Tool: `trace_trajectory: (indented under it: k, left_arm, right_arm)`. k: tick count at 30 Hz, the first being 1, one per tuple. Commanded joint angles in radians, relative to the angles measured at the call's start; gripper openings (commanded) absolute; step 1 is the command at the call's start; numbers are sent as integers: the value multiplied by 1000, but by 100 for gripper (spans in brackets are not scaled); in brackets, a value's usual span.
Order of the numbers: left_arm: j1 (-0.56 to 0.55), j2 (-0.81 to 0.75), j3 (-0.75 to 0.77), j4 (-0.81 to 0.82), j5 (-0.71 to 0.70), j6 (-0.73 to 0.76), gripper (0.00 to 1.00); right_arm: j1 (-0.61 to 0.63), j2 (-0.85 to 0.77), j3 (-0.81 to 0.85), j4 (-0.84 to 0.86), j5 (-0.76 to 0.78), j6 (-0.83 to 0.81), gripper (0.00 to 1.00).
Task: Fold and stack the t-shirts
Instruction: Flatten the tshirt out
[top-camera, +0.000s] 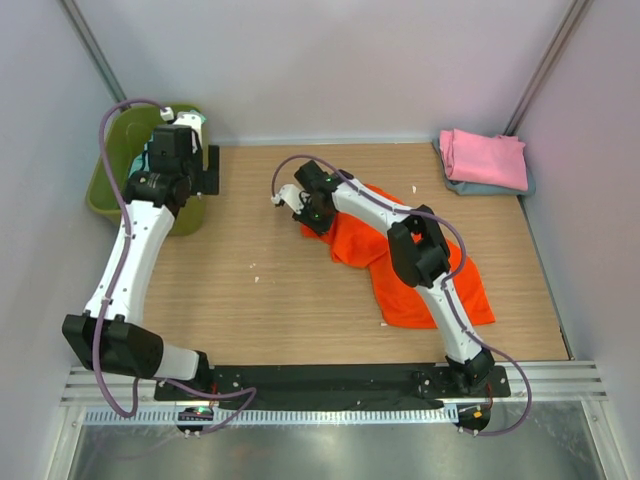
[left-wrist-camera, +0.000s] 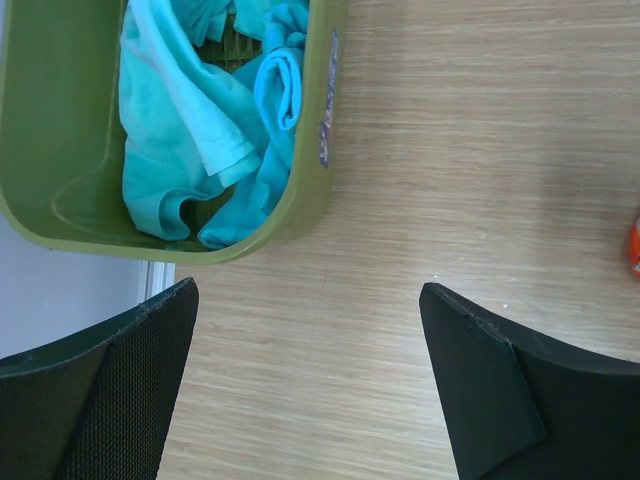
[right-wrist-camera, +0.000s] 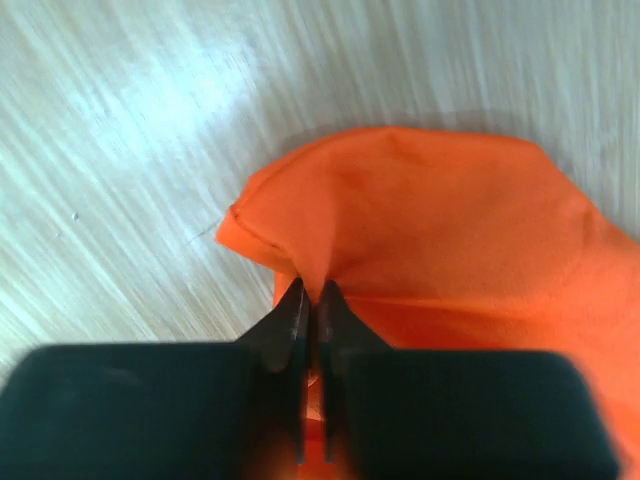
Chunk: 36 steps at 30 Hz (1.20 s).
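Note:
The bright orange t-shirt (top-camera: 420, 270) lies crumpled across the middle right of the table. My right gripper (top-camera: 316, 214) is shut on a pinch of its upper left part (right-wrist-camera: 400, 220) down at the table, not yet lifted. My left gripper (top-camera: 200, 170) is open and empty, over bare table just right of the olive-green bin (top-camera: 115, 180). Teal t-shirts (left-wrist-camera: 200, 120) lie bunched inside the bin (left-wrist-camera: 60, 200). A folded pink t-shirt (top-camera: 485, 157) lies on a grey-blue one (top-camera: 495, 187) at the back right corner.
The bin stands at the back left against the wall. White walls close the table on the left, back and right. The black base rail (top-camera: 330, 380) runs along the near edge.

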Motion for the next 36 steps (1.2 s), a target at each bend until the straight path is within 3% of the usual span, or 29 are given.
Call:
trace_trajectory:
  k: [1,7,11,16,22,25,27,32,35,36]
  left_arm:
    - [27,-38,8,27,-11,-26,92]
    - [47,-32,-37,73,-37,-36,93]
    - [49,-15,-57,98,-40,-46,93]
    - [49,22,-40,110,-25,-72,93]
    - [49,76,6,110,3,-97,92]
    - [49,103,21,109,13,-105,92]
    - [49,113,32,107,26,-112,91]
    - [49,143,58,101,55,-125,91]
    - [50,146,63,98,56,-118,91]
    - [49,145,67,97,56,-114,91]
  right_arm:
    - [6,-10,52,18,50,6,2]
    - [48,-205,138,31,38,-19,1]
    - [52,-346,156,157,42,7,1]
    - [51,-466,202,272,165,6,1]
    - [-15,-621,198,297,312,15,1]
    - [-52,-730,97,259,372,9,1]
    - [-78,-809,-59,248,420,-13,1]
    - [-338,-943,-511,335,414,-19,1]
    - [-487,-974,-696,358,412,-26,1]
    - [-516,-966,-807,352,479,-37,6]
